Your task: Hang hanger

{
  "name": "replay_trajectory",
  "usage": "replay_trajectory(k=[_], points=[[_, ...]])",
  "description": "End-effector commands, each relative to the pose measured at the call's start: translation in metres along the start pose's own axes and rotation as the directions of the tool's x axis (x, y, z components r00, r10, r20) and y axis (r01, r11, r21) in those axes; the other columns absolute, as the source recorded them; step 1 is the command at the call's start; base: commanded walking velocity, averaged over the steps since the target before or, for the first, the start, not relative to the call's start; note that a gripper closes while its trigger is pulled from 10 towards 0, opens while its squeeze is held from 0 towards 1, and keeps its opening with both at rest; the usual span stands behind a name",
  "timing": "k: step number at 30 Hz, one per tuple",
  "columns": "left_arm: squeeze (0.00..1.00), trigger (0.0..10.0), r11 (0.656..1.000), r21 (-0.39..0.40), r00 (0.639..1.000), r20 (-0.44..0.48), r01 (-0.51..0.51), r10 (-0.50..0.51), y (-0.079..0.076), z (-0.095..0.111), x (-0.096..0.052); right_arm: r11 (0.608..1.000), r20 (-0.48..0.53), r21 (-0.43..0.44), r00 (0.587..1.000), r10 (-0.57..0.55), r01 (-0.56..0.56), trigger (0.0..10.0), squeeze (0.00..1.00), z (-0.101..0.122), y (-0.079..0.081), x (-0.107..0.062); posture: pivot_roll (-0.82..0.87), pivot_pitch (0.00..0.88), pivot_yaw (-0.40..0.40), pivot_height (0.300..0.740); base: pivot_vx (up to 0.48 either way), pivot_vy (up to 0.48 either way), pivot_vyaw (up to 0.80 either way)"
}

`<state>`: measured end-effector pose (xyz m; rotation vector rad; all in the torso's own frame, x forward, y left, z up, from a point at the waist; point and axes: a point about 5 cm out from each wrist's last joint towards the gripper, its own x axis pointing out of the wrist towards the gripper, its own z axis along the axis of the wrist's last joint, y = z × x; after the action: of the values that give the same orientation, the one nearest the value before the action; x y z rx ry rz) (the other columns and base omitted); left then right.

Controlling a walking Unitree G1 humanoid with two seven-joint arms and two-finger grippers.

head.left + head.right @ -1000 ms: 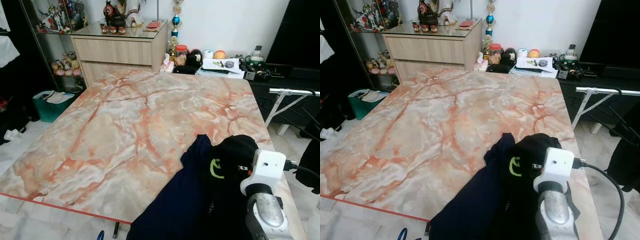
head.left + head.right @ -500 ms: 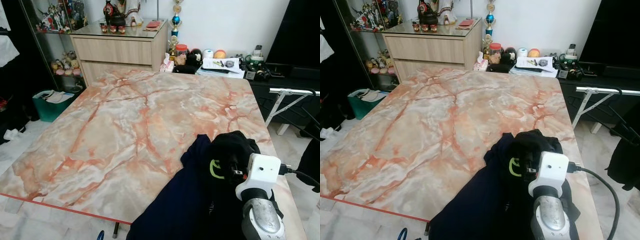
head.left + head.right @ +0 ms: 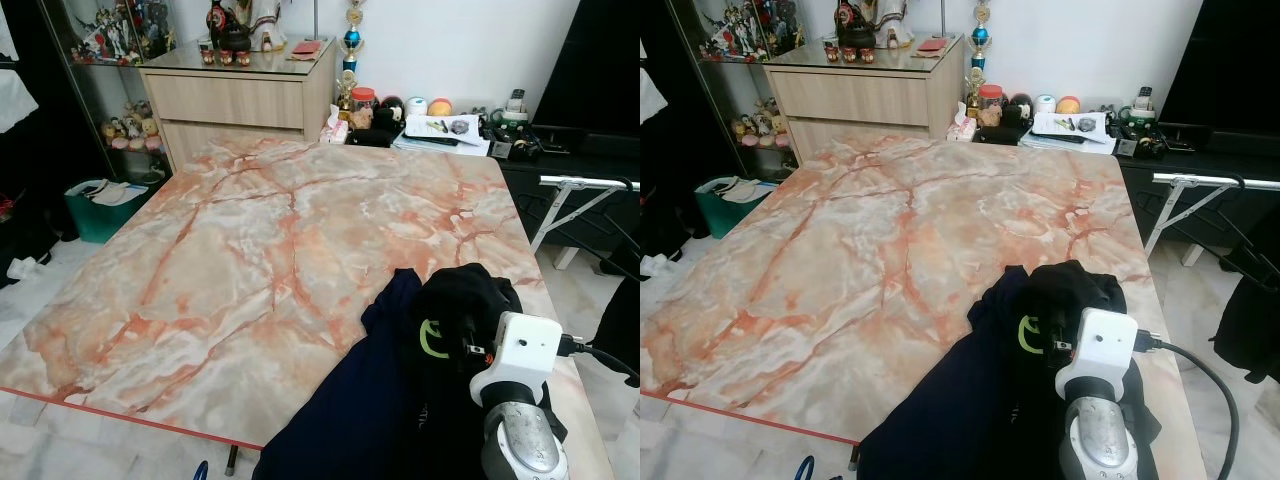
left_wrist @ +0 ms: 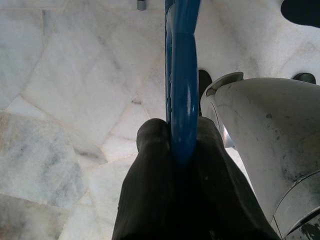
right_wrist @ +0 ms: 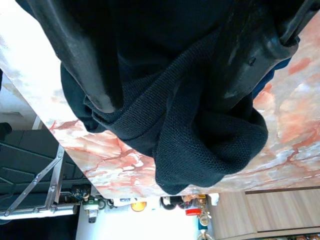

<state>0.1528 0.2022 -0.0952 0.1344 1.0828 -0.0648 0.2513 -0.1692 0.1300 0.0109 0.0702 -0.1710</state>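
My right tool [image 5: 165,85] was down at the near right corner of the marble surface [image 3: 250,240], its 2 black fingers [image 5: 80,60] spread apart and sunk into a bunched-up dark garment [image 5: 200,145]. The knit fabric was bulging up between them and curling out past the tips, so the tool had cloth between its fingers without being squeezed shut on it. From my head camera, that garment [image 3: 380,400] was a navy and black heap with a small green logo [image 3: 430,338], draped over the surface's near edge right under my wrist.

My left tool [image 4: 172,145] was hanging low over the pale tiled floor [image 4: 60,100], both fingers pressed tight against a blue hanger [image 4: 182,75]. The blue bar ran straight out from between the fingertips, away from the tool.

Well beyond the right tool, at the far end of the surface, sat a wooden drawer cabinet [image 3: 240,100] and a row of small clutter along the wall.
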Motion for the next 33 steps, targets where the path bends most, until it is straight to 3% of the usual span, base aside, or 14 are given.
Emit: replay_trajectory(k=[1, 6, 33], points=[[0.0, 10.0, 1.0, 0.012, 0.999, -0.043, 0.026, -0.026, -0.0077, -0.0117, -0.0006, 1.0, 0.026, -0.003, 1.0, 0.001, -0.001, 10.0, 0.0, 0.0066, 0.0021, -0.0011, 0.1, 0.04, 0.007, 0.74, 0.0, 0.0, 0.0], [0.0, 10.0, 1.0, 0.012, 0.999, -0.041, 0.026, -0.025, -0.0076, -0.0117, -0.0007, 1.0, 0.025, -0.002, 1.0, -0.001, 0.001, 10.0, 0.0, 0.0063, 0.0023, -0.0008, 0.1, 0.039, 0.008, 0.74, 0.0, 0.0, 0.0], [0.0, 10.0, 1.0, 0.008, 0.999, -0.038, 0.027, -0.026, -0.0082, -0.0114, -0.0006, 1.0, 0.025, 0.002, 1.0, -0.016, 0.016, 10.0, 0.0, 0.0065, 0.0028, 0.0023, 0.1, 0.032, 0.007, 0.74, -0.276, 0.0, 0.0]])
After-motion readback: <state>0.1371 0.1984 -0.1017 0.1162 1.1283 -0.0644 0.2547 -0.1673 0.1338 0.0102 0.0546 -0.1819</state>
